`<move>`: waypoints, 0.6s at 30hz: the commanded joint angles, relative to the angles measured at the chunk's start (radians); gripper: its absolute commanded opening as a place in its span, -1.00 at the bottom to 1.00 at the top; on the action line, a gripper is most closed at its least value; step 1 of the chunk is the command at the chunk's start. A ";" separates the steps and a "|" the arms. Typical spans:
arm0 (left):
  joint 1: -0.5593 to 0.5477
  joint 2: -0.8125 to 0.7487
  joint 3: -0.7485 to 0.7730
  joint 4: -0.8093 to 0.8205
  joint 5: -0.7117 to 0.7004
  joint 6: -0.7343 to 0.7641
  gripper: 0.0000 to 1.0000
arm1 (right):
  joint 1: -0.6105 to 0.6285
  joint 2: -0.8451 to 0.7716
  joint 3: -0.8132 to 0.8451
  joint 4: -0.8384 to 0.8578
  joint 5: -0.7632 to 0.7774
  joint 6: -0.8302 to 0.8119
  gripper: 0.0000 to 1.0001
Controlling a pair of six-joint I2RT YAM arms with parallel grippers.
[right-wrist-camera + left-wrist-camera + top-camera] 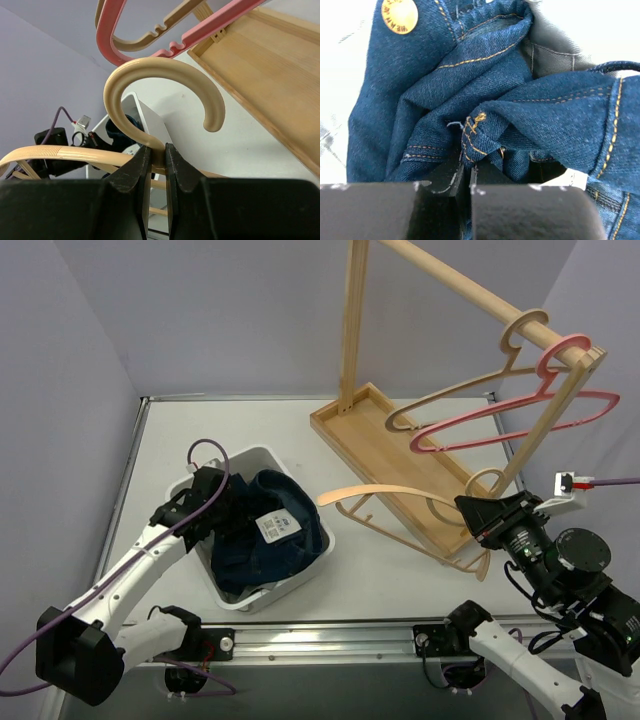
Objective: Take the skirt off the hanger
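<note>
Skirt (250, 552) heaped in white bin (262, 452) — left gripper (470, 172) pinching its denim, right gripper (158, 161) clamped on beige hanger (150, 75).

White bin (275, 595) beside wooden rack (372, 430) — pink hanger (520, 426), perhaps plastic, on it

Enclosure: plain pale lavender-grey walls (250, 310) on the left, back and right, evenly lit, with no hard shadows. The white table top (260, 425) has a metal rail (330, 638) running along its near edge. A light wooden garment rack (352, 330) stands at back right, with an upright post, a round bar (450, 278) slanting toward the right wall, and a shallow tray base (360, 425) resting on the table.
</note>
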 commanded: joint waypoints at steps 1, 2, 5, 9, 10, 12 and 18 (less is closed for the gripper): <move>-0.004 -0.038 0.034 -0.126 -0.028 -0.054 -0.86 | 0.005 0.022 0.003 0.056 -0.026 -0.029 -1.00; -0.004 -0.044 0.048 -0.143 -0.038 -0.048 -0.73 | 0.006 0.023 0.001 0.053 -0.028 -0.029 -1.00; -0.004 -0.076 0.115 -0.207 -0.062 -0.063 0.28 | 0.006 0.031 -0.005 0.046 -0.035 -0.038 -1.00; -0.021 -0.148 0.160 -0.195 -0.036 -0.071 0.88 | 0.005 0.049 0.001 0.009 -0.040 -0.058 -1.00; -0.029 -0.180 0.160 -0.183 -0.032 -0.071 0.88 | 0.005 0.054 0.001 0.004 -0.044 -0.061 -1.00; -0.055 -0.208 0.175 -0.177 -0.051 -0.069 0.88 | 0.006 0.057 0.001 -0.011 -0.049 -0.063 -1.00; -0.207 -0.265 0.295 -0.180 -0.214 -0.004 0.88 | 0.005 0.068 0.017 -0.057 -0.044 -0.066 -1.00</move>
